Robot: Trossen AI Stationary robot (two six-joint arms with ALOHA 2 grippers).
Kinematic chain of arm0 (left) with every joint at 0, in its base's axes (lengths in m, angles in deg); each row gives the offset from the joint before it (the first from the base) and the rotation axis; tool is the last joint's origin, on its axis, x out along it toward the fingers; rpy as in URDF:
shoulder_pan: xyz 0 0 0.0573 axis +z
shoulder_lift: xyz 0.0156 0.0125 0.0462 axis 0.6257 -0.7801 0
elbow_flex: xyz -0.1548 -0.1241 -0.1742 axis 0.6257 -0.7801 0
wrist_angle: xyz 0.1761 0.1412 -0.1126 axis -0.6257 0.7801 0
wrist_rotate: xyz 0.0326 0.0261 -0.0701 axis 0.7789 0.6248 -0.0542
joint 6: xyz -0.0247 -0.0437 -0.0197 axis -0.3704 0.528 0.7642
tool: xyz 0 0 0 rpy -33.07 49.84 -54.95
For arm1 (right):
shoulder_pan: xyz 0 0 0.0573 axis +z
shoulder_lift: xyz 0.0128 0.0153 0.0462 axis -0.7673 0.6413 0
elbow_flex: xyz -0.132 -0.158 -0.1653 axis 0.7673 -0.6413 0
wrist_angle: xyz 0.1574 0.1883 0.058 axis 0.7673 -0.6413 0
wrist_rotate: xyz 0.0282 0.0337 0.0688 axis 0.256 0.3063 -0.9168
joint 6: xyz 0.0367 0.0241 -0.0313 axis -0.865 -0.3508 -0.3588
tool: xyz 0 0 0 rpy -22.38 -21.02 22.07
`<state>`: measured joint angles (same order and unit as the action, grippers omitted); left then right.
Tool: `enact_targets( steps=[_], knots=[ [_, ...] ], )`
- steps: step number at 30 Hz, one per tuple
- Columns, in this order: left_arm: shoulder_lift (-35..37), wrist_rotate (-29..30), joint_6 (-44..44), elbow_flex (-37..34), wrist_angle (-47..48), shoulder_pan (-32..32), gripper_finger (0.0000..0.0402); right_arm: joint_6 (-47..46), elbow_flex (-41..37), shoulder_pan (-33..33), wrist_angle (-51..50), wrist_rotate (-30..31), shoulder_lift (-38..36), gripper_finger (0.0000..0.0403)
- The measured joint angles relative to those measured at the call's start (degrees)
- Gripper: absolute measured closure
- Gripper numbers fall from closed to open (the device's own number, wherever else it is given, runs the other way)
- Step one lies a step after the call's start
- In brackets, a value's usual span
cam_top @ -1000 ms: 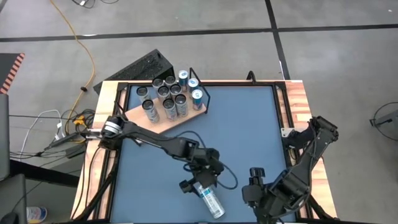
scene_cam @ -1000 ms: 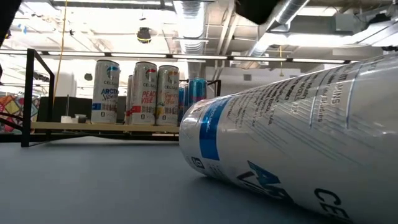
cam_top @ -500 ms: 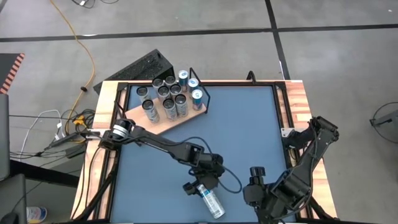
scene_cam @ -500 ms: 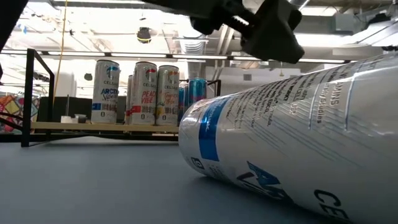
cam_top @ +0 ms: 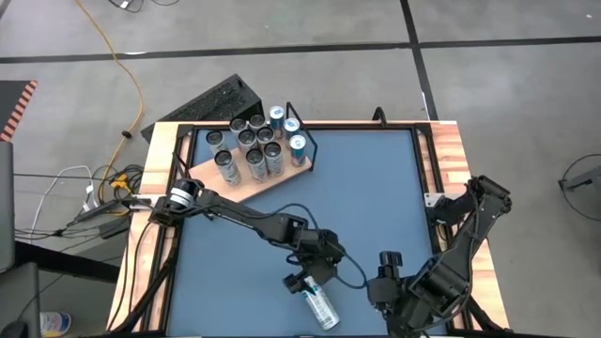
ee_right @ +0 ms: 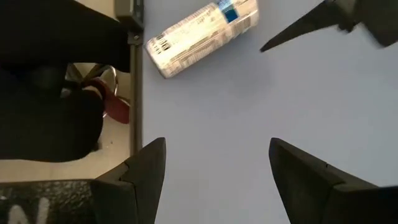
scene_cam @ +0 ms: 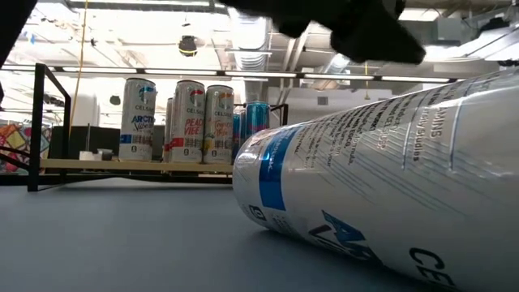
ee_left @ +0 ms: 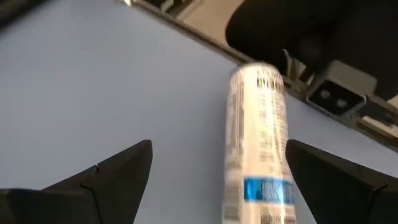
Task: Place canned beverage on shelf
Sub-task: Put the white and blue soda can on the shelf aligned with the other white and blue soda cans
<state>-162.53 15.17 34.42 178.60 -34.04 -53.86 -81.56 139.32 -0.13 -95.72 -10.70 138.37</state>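
Presently we log: white can (cam_top: 318, 305) lying at table's 6 o'clock, left gripper (cam_top: 305, 282) wide open over its bottom end, nothing held; right gripper (ee_right: 211, 171) parted, empty.

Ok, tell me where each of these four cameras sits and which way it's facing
High: overhead, straight down; both arms, shelf, lying can.
Low: table height, level toward the shelf; can up close, dark arm part above.
Left wrist: down past the open left gripper at the can.
Right wrist: down past the open right gripper at the tabletop.
Shared: all four see the can.
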Motion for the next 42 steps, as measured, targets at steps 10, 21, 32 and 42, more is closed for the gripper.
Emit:
enact_targets(
  steps=[10,21,32,42],
  knots=[
    [-0.79,6.41,-3.24,0.10,-0.24,-6.42,0.0049,-0.69,0.00,4.11,0.03,-0.01,0.00,0.0138],
    [-7.38,12.82,-0.73,0.20,-5.26,-6.76,0.0049,0.18,0.00,5.21,0.44,0.02,0.02,0.0138],
    [-10.40,15.66,1.10,0.16,-1.82,-6.76,0.0053,0.44,0.00,6.51,0.25,2.97,0.02,0.0138],
    [-10.24,17.63,13.07,0.14,-2.16,-6.65,0.0168,2.15,0.00,7.09,0.21,8.98,0.02,0.0138]
  ],
)
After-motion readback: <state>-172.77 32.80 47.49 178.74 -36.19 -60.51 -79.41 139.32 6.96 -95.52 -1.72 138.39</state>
